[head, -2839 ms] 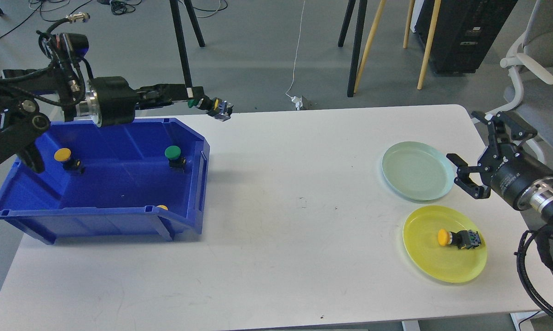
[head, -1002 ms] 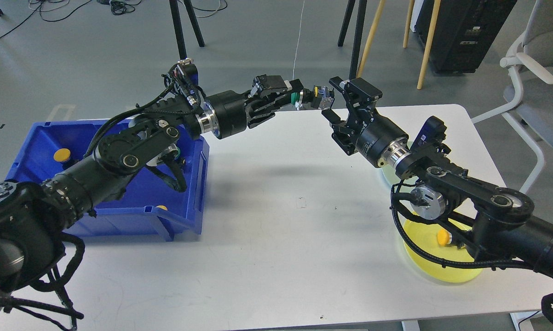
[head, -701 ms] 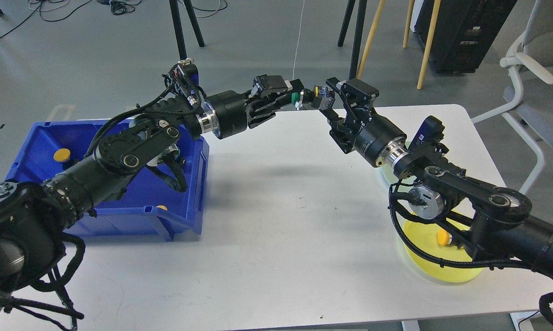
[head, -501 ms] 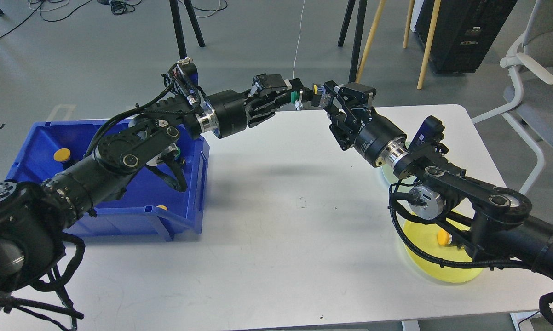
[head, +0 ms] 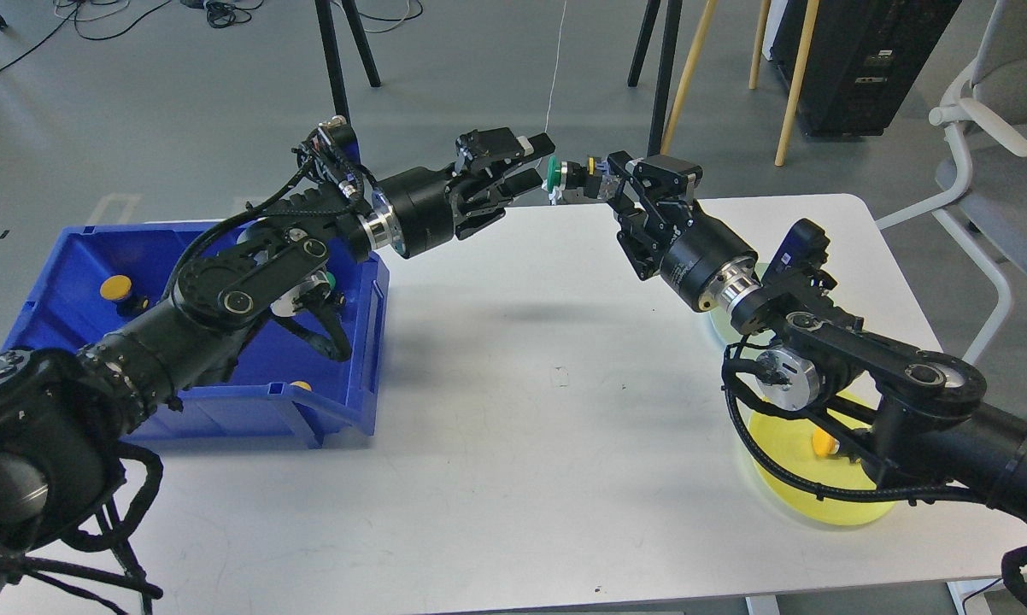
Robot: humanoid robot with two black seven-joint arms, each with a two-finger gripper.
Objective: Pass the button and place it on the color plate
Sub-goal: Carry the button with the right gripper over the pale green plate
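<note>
The right gripper (head: 606,175) is pinching the green-capped button (head: 566,174) by its body, while the left gripper (head: 531,160), fingers spread, is sitting just beside its cap (not touching it), above the table (head: 513,410).
</note>
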